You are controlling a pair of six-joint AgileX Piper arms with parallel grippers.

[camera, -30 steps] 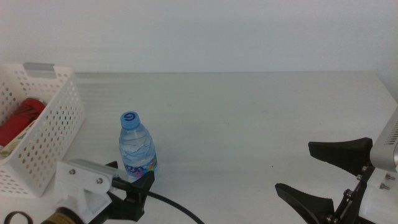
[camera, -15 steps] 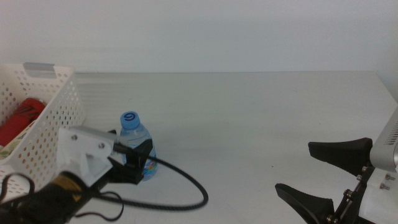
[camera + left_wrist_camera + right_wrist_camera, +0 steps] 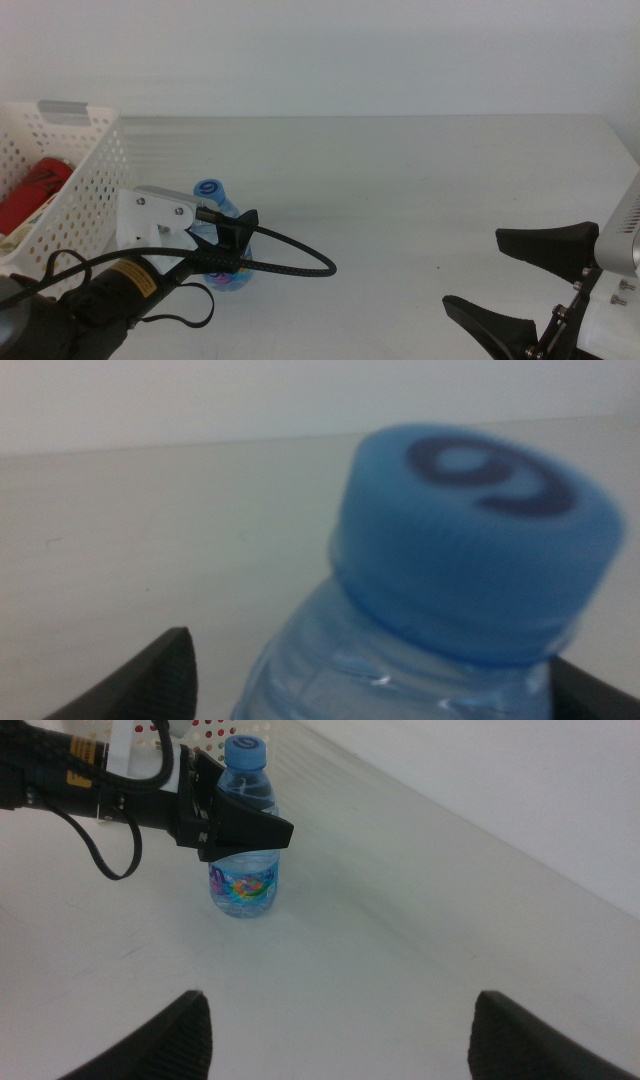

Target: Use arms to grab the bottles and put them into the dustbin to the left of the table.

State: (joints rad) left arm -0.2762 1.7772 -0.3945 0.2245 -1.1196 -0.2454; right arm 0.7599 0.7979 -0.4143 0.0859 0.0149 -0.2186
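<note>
Jaws of the left gripper (image 3: 240, 830) stand on either side of the water bottle (image 3: 222, 240); the left wrist view shows a dark tip on each side of the body, under the blue cap (image 3: 478, 540), but I cannot tell whether they are pressing it or only flanking it. The bottle stands upright on the surface (image 3: 400, 190), just beside the basket (image 3: 90, 215).

Risks, as I judge them: a grip so high and near the neck could let the bottle tilt or slide out on lifting, and the trailing black cable (image 3: 290, 262) lies close enough to nudge it over.

Inside the basket a red can (image 3: 30, 190) is visible; anything else there is hidden. The right gripper (image 3: 530, 300) waits with its jaws spread, at the near right of the surface.
</note>
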